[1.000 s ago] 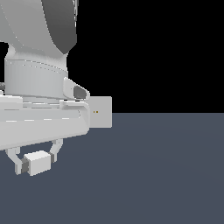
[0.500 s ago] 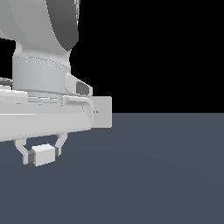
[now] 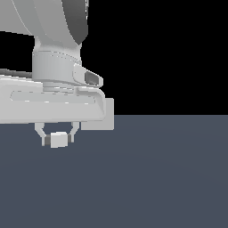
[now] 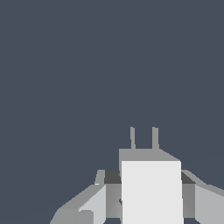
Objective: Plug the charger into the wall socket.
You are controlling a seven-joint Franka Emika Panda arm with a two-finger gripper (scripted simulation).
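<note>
You saw the arm's pale grey body covering most of the flat upright white square wall socket [image 3: 106,116]. The small plain white box-shaped charger [image 3: 58,139], two prongs showing in the wrist view, sat pinched between the gripper [image 3: 58,139] fingers, above the dark grey-blue worktop [image 3: 169,178].

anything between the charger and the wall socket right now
Only the arm's hand overlaps that stretch in the exterior view; the charger sits in the gripper, the wall socket half hidden.
</note>
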